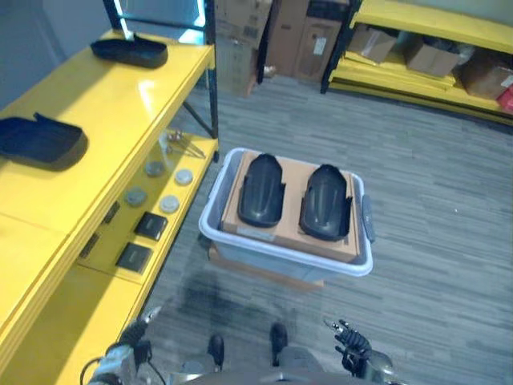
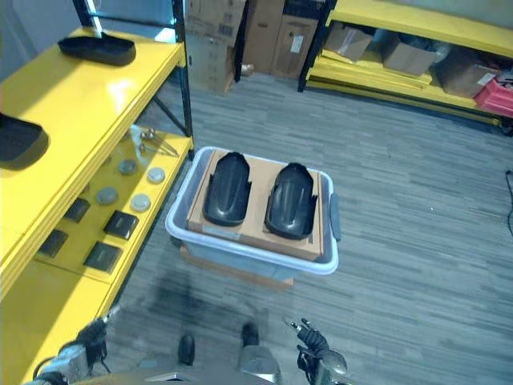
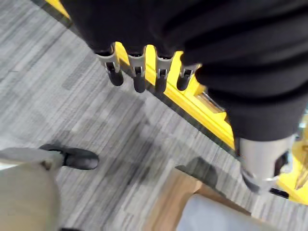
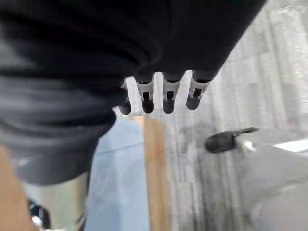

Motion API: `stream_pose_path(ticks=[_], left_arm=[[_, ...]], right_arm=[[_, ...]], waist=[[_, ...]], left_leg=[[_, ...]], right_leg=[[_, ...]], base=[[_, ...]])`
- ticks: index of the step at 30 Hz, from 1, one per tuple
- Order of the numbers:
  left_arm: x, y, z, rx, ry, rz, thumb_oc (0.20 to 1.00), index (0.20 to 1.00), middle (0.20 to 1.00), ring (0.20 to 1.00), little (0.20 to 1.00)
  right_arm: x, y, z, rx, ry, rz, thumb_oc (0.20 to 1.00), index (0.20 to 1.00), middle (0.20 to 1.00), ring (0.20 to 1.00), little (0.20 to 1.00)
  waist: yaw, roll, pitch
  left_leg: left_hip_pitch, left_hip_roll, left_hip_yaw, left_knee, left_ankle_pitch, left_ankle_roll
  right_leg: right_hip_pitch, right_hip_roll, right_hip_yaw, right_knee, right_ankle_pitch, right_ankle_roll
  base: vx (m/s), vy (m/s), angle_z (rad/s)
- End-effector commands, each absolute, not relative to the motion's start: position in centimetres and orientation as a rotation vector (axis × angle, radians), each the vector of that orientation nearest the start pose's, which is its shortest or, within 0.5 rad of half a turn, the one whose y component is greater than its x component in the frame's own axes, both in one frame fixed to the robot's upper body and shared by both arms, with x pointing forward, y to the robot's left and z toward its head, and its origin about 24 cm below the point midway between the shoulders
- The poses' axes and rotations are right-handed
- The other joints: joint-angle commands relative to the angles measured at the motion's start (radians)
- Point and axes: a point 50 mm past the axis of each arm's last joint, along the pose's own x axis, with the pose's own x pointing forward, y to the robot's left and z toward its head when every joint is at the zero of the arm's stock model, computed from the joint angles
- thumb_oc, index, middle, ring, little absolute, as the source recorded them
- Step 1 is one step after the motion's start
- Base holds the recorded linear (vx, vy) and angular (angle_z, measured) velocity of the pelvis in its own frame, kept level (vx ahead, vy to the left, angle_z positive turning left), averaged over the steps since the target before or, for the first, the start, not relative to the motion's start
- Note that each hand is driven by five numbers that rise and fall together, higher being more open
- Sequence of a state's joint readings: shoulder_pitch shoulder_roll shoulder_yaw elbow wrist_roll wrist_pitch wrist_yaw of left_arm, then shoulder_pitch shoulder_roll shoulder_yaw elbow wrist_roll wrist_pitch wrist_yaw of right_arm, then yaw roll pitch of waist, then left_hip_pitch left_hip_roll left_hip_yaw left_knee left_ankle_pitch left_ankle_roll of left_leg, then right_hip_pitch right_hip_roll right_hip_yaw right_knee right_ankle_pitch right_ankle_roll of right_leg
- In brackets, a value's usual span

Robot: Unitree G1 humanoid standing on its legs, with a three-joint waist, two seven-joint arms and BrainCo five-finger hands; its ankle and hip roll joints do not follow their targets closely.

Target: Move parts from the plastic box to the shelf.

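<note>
A pale grey plastic box (image 1: 210, 233) stands in the middle, with a cardboard insert (image 1: 288, 234) inside. Two black moulded parts lie side by side on the insert, one on the left (image 1: 261, 190) and one on the right (image 1: 325, 202). The yellow shelf (image 1: 104, 112) runs along the left; two more black parts rest on its top level, one far (image 1: 130, 50) and one near (image 1: 40, 141). My left hand (image 1: 128, 343) hangs low at the lower left, its fingers (image 3: 139, 72) straight and holding nothing. My right hand (image 1: 353, 341) hangs at the lower right, its fingers (image 4: 166, 96) relaxed and holding nothing.
The shelf's lower level holds round discs (image 1: 168, 204) and flat black squares (image 1: 151, 225). The box sits on a cardboard box. Cardboard boxes (image 1: 304, 36) and another yellow rack (image 1: 433, 24) stand at the back. Grey floor lies open to the right of the box.
</note>
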State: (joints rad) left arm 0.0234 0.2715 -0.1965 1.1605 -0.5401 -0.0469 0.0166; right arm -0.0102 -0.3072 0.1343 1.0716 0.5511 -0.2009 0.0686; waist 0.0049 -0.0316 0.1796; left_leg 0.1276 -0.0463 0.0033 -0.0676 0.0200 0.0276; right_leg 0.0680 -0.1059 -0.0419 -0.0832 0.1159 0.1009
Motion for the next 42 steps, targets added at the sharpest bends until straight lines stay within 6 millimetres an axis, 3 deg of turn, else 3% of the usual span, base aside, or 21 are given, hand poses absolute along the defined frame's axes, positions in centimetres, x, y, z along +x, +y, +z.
stream_pose_path(ticks=[1,3,4,5,11,14,18,21,25,32,38,42], left_arm=[[11.6,23.2,-15.3,-0.048,1.078,0.244,1.0,1.0,1.0,1.0,1.0],[11.9,22.9,-15.2,-0.056,1.05,0.229,1.0,1.0,1.0,1.0,1.0],[12.0,22.9,-15.1,-0.06,1.039,0.23,1.0,1.0,1.0,1.0,1.0],[12.0,22.9,-15.0,-0.081,1.019,0.257,1.0,1.0,1.0,1.0,1.0],[11.0,23.2,-15.1,-0.116,1.025,0.297,1.0,1.0,1.0,1.0,1.0],[10.8,23.3,-15.1,-0.115,1.032,0.295,1.0,1.0,1.0,1.0,1.0],[13.7,23.0,-14.3,-0.127,0.963,0.257,1.0,1.0,1.0,1.0,1.0],[14.7,22.9,-14.0,-0.126,0.939,0.232,1.0,1.0,1.0,1.0,1.0],[15.9,22.0,-13.6,-0.117,0.914,0.172,1.0,1.0,1.0,1.0,1.0],[16.7,21.0,-13.4,-0.148,0.887,0.128,1.0,1.0,1.0,1.0,1.0],[17.6,21.0,-12.9,-0.172,0.856,0.122,1.0,1.0,1.0,1.0,1.0],[18.4,20.9,-12.5,-0.185,0.833,0.099,1.0,1.0,1.0,1.0,1.0]], right_arm=[[18.4,-28.2,-8.8,-0.001,0.555,-0.342,1.0,1.0,1.0,1.0,1.0],[21.2,-28.4,-5.4,-0.07,0.406,-0.287,1.0,1.0,1.0,1.0,1.0],[21.7,-28.6,-4.7,-0.069,0.369,-0.286,1.0,1.0,1.0,1.0,1.0],[22.7,-29.1,-2.6,-0.091,0.275,-0.288,1.0,1.0,1.0,1.0,1.0],[24.4,-29.7,3.7,-0.155,0.013,-0.298,1.0,1.0,1.0,1.0,1.0],[24.9,-30.2,4.9,-0.238,-0.006,-0.322,1.0,1.0,1.0,1.0,1.0],[28.3,-32.5,8.3,-0.425,-0.048,-0.492,1.0,1.0,1.0,1.0,1.0],[29.8,-32.8,9.9,-0.438,-0.082,-0.556,1.0,1.0,1.0,1.0,1.0],[32.0,-34.0,13.8,-0.476,-0.127,-0.666,1.0,1.0,1.0,1.0,1.0],[33.3,-34.8,15.8,-0.545,-0.073,-0.691,1.0,1.0,1.0,1.0,1.0],[33.5,-35.9,15.8,-0.587,0.015,-0.744,1.0,1.0,1.0,1.0,1.0],[34.1,-36.5,14.6,-0.628,0.222,-0.7,1.0,1.0,1.0,1.0,1.0]], waist=[[-0.006,0.0,0.044],[-0.018,-0.002,0.063],[-0.02,-0.003,0.067],[-0.024,-0.003,0.074],[-0.041,-0.011,0.074],[-0.04,-0.011,0.082],[0.002,-0.007,0.152],[0.023,-0.006,0.177],[0.057,0.0,0.211],[0.074,0.021,0.24],[0.084,0.035,0.262],[0.098,0.057,0.291]], left_leg=[[-0.063,0.052,0.0,0.081,-0.13,0.0],[-0.073,0.064,0.014,0.065,-0.115,-0.011],[-0.075,0.066,0.017,0.061,-0.112,-0.013],[-0.077,0.07,0.02,0.052,-0.106,-0.017],[-0.073,0.095,0.035,0.034,-0.094,-0.04],[-0.08,0.094,0.038,0.035,-0.096,-0.042],[-0.157,0.085,0.023,0.078,-0.095,-0.042],[-0.18,0.081,0.013,0.082,-0.091,-0.043],[-0.208,0.072,-0.009,0.073,-0.082,-0.047],[-0.23,0.062,-0.023,0.057,-0.064,-0.052],[-0.248,0.056,-0.031,0.06,-0.059,-0.054],[-0.268,0.049,-0.038,0.059,-0.054,-0.056]], right_leg=[[-0.022,0.008,-0.009,0.093,-0.155,0.005],[-0.029,0.008,-0.017,0.071,-0.145,0.004],[-0.03,0.008,-0.019,0.066,-0.141,0.004],[-0.031,0.008,-0.023,0.053,-0.135,0.005],[-0.026,0.011,-0.024,0.007,-0.118,0.013],[-0.032,0.011,-0.022,0.008,-0.12,0.015],[-0.089,0.004,-0.038,0.031,-0.116,0.008],[-0.1,0.003,-0.051,0.021,-0.107,0.007],[-0.124,-0.002,-0.077,0.005,-0.094,0.009],[-0.148,-0.014,-0.093,0.006,-0.091,0.008],[-0.166,-0.026,-0.105,0.012,-0.087,0.007],[-0.185,-0.036,-0.116,0.013,-0.085,0.007]], base=[[0.02,-0.093,-0.08],[-0.03,-0.065,0.0],[-0.03,-0.032,-0.03],[0.0,0.0,0.0],[0.06,0.017,0.01],[0.03,0.031,-0.13],[-0.09,0.04,-0.09],[-0.09,-0.033,0.11],[-0.03,-0.031,0.17],[0.0,0.03,0.08],[0.0,0.005,0.03],[-0.02,0.024,0.03]])
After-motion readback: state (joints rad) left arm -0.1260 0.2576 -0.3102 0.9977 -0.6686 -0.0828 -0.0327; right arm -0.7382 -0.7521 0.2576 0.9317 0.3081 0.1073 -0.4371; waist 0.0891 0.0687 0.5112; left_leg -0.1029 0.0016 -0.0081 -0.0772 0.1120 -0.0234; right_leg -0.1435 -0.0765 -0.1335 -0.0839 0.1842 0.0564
